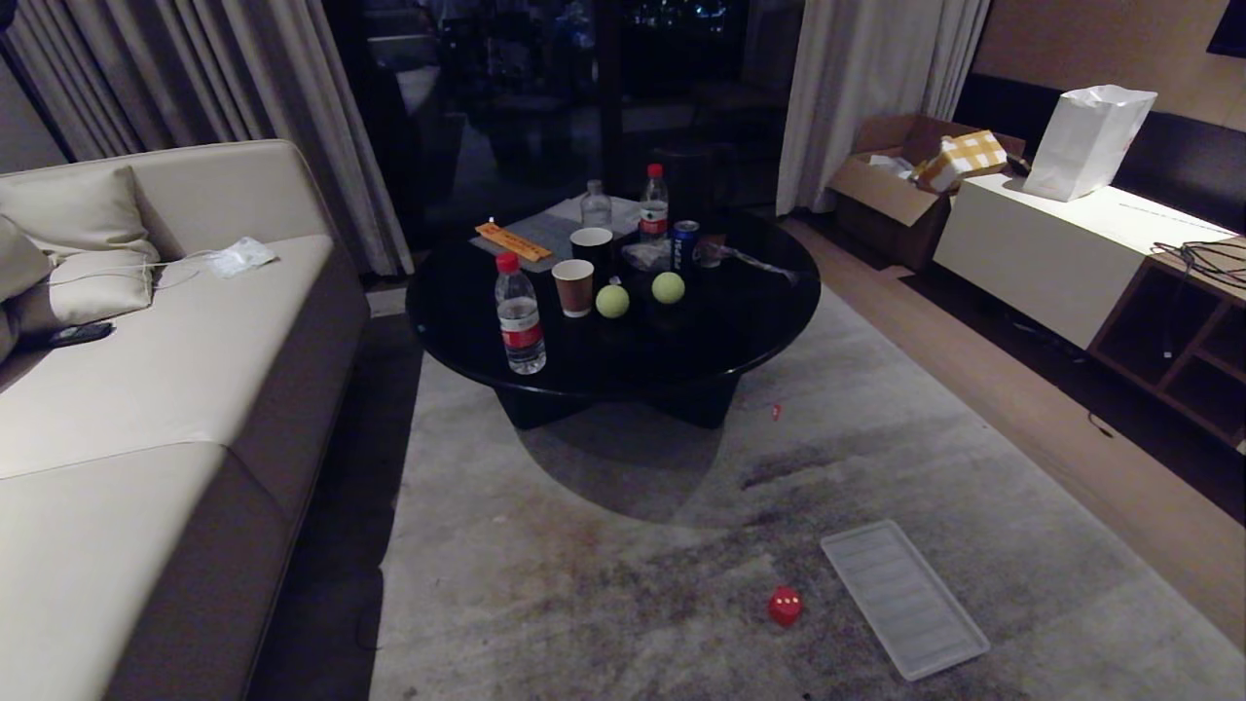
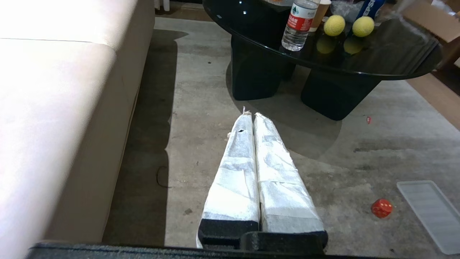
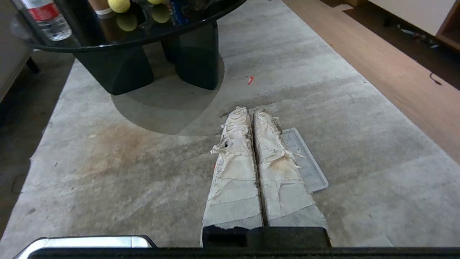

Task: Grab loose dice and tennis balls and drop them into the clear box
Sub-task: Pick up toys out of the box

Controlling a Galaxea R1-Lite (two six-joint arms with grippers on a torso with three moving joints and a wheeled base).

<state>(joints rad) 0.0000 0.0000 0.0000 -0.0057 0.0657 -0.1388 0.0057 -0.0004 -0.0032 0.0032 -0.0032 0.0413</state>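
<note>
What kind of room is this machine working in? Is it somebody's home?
Most likely a living room or hotel lounge: a cream sofa beside a round black coffee table holding bottles and cups, long curtains by a dark window, and a grey rug on a wooden floor.

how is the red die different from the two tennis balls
The red die is a cube with pips; the tennis balls are fuzzy yellow-green spheres. The die lies on the carpet beside a ribbed panel; the balls sit on the black table. Neither is held.
</note>
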